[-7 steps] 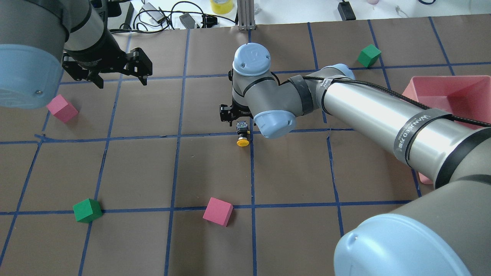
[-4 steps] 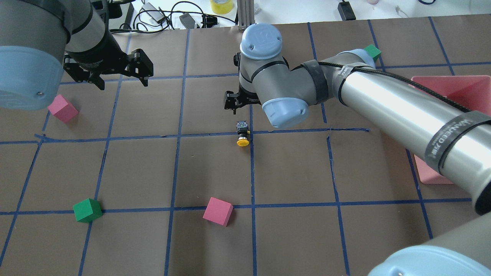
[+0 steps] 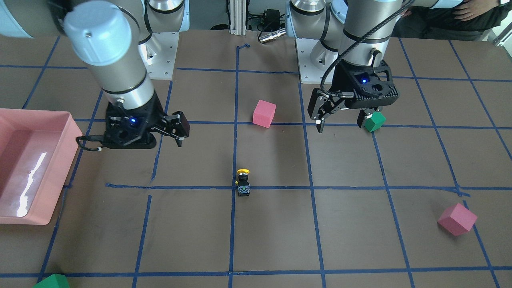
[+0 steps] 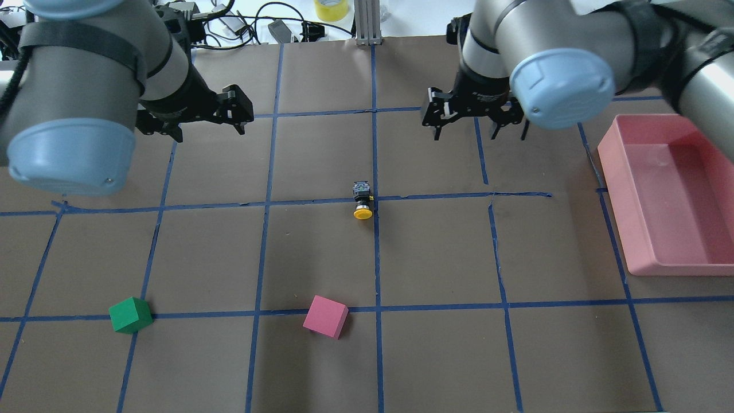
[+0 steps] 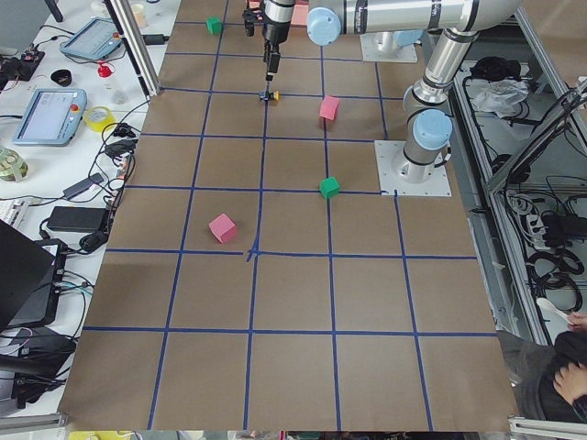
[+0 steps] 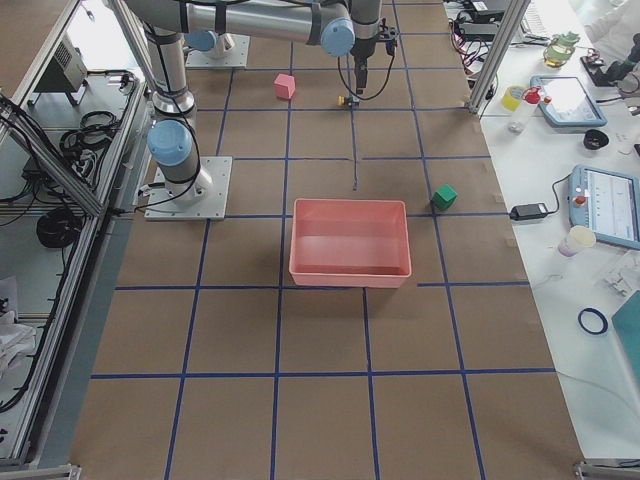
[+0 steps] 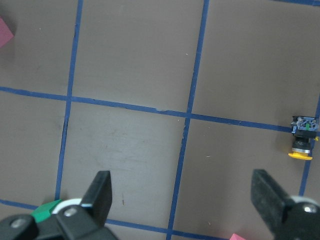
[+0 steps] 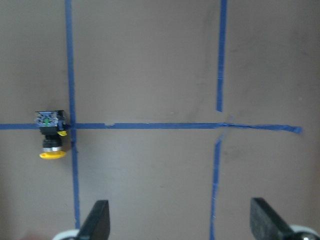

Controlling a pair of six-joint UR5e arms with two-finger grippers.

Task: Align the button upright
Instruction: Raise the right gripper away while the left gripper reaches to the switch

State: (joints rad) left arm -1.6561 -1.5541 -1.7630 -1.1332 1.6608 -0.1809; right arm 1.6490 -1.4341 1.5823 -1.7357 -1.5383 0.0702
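The button [image 4: 362, 201] lies on its side on a blue tape crossing at the table's middle, yellow cap toward the robot, base block away. It also shows in the front view [image 3: 243, 182], the left wrist view [image 7: 302, 142] and the right wrist view [image 8: 50, 135]. My right gripper [image 4: 479, 133] is open and empty, raised to the right of the button. My left gripper [image 4: 207, 127] is open and empty, raised to the left of it. Neither touches the button.
An empty pink tray [image 4: 676, 189] stands at the right edge. A pink cube [image 4: 325, 316] and a green cube [image 4: 131, 314] lie near the robot. In the front view another pink cube [image 3: 457, 219] lies on the far side, and a green cube [image 3: 374, 121] sits behind my left gripper.
My right gripper has drawn back from just beyond the button, up and to the right. My left arm has shifted slightly right. The button has not moved.
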